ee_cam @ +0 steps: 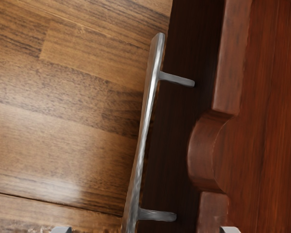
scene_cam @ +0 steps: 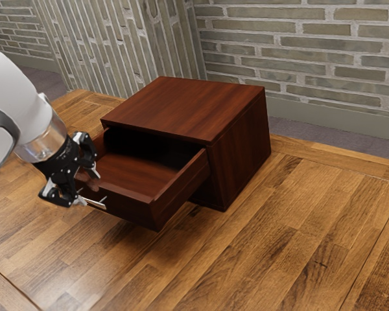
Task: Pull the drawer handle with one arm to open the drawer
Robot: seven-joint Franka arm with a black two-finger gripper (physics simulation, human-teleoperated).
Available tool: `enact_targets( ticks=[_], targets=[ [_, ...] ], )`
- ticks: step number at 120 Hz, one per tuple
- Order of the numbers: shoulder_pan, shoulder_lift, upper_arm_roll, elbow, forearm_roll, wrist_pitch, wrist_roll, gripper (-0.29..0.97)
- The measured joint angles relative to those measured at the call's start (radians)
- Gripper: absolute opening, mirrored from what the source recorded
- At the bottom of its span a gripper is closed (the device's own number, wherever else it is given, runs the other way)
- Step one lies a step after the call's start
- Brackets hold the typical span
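A dark red-brown cabinet (scene_cam: 188, 107) stands on the wooden floor, and its drawer (scene_cam: 149, 184) is pulled well out toward the exterior view's left. A thin silver bar handle (scene_cam: 96, 203) runs along the drawer front. My black gripper (scene_cam: 74, 194) hangs at that front, right over the handle. In the wrist view the handle (ee_cam: 143, 131) stands off the dark drawer front (ee_cam: 184, 145) on two posts. It passes between my two fingertips (ee_cam: 61, 228), which stand wide apart, one on the floor side and one over the drawer. The gripper (ee_cam: 145, 229) is open.
Plank flooring (scene_cam: 292, 246) spreads out around the cabinet toward the exterior view's right and front. A brick wall (scene_cam: 298, 45) runs behind the cabinet. My white arm (scene_cam: 16, 116) comes in from the exterior view's left edge.
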State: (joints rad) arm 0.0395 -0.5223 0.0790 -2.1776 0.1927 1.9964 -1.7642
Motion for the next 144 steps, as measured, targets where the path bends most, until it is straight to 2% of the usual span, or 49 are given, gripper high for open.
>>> enact_targets(
  ticks=[14, 30, 43, 64, 74, 95, 114, 144],
  targets=[
    [-0.004, 0.051, -0.04, 0.103, -0.012, -0.034, -0.003, 0.41],
    [-0.025, 0.161, -0.075, 0.265, -0.026, -0.08, -0.01, 0.51],
    [-0.042, 0.304, -0.094, 0.504, -0.072, -0.169, -0.014, 0.56],
    [-0.07, 0.434, -0.168, 0.744, -0.102, -0.319, 0.025, 0.61],
    [-0.074, 0.443, -0.138, 0.764, -0.106, -0.368, 0.154, 0.63],
    [-0.006, 0.453, -0.113, 0.787, -0.114, -0.443, 0.553, 0.64],
    [-0.016, 0.475, -0.09, 0.789, -0.144, -0.501, 0.871, 0.65],
    [-0.006, 0.479, -0.081, 0.779, -0.157, -0.541, 1.24, 0.65]
  ],
)
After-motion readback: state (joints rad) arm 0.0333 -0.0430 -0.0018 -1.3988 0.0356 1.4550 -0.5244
